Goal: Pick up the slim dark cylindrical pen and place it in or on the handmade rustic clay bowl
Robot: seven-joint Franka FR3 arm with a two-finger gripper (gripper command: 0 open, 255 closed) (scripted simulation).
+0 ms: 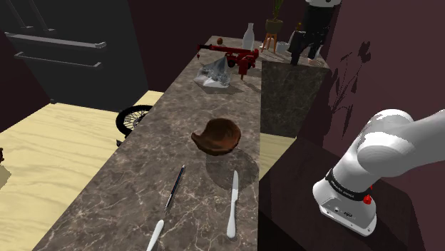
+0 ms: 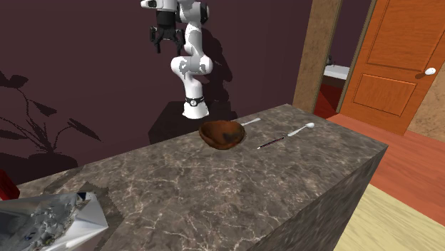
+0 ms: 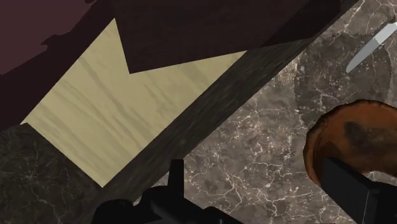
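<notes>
Currently | gripper is spread wide, nothing held | pen well below fingers | judged light, stiff, slippery | best pinched midshaft

Counter with bowl, pen, utensils

Reddish-brown bowl, black pen, white-veined counter

I find no word, number or brand that I can read. The black band round the base of my arm carries small pale marks too fine to make out. The crinkled silver bag, near the end of the table farthest from my stand, bears dark patches of print I cannot decipher either.
</notes>
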